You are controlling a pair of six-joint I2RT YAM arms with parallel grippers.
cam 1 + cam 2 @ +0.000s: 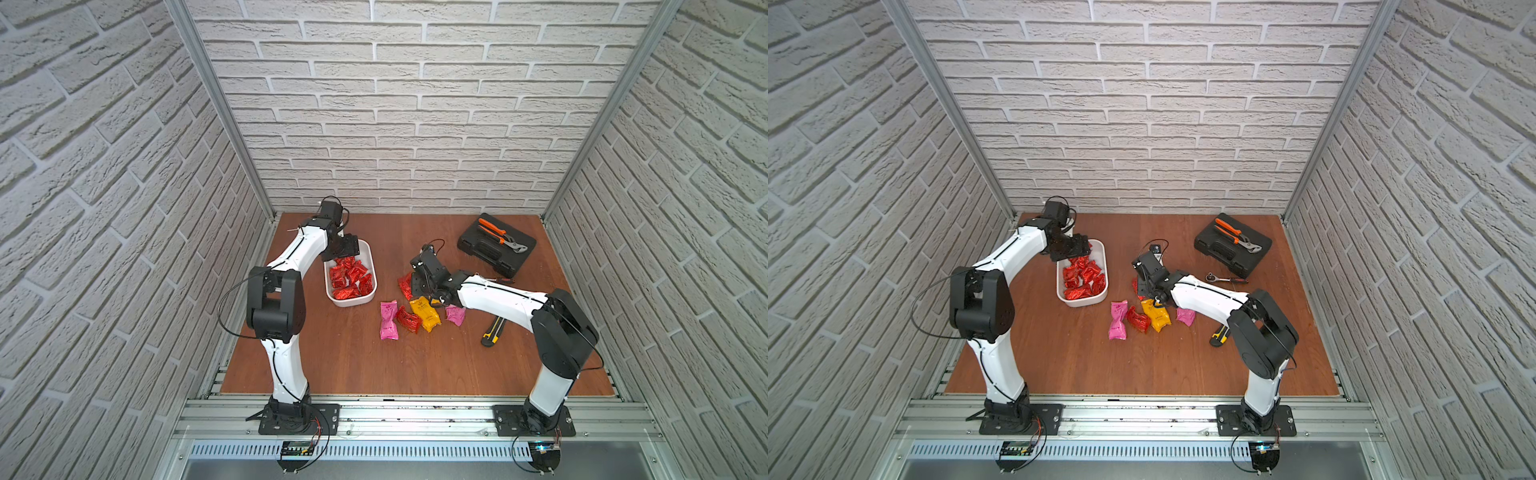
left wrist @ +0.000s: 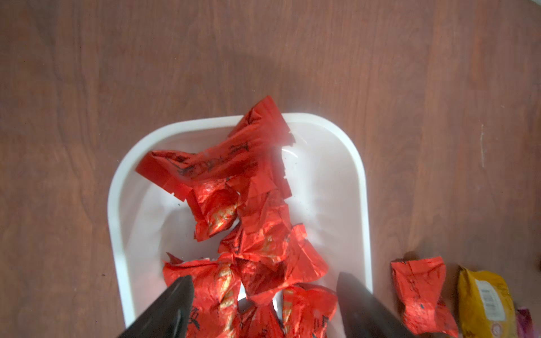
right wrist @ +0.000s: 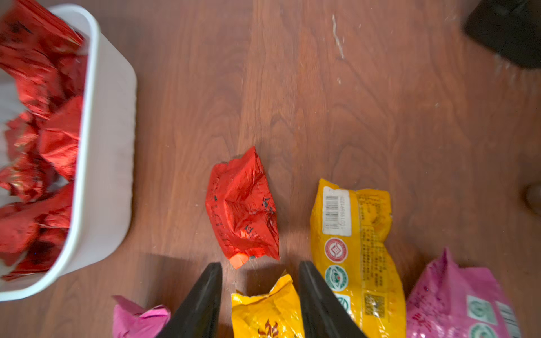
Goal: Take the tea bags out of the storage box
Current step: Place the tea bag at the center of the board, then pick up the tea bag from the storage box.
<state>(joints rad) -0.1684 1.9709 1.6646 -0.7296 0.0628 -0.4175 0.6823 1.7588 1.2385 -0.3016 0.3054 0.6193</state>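
Observation:
The white storage box [image 1: 372, 266] [image 1: 1104, 259] stands left of the table's middle and holds several red tea bags [image 1: 351, 276] [image 2: 257, 234]. My left gripper [image 2: 265, 276] [image 1: 345, 251] hangs open over the box's far end, its fingers either side of the red heap. Several tea bags lie on the table right of the box: pink [image 1: 389, 321], red [image 1: 409, 319], yellow [image 1: 426, 314], pink [image 1: 455, 314] and red [image 3: 243, 204]. My right gripper [image 3: 260, 264] [image 1: 417, 286] is open just above them. A yellow tea bag [image 3: 266, 310] lies on the table below its empty fingers.
A black tool case [image 1: 478, 249] with orange pliers [image 1: 498, 235] sits at the back right. A ratchet [image 1: 1225, 279] lies just in front of it. A yellow-black utility knife [image 1: 492, 331] lies beside the right arm. Brick-pattern walls close in three sides.

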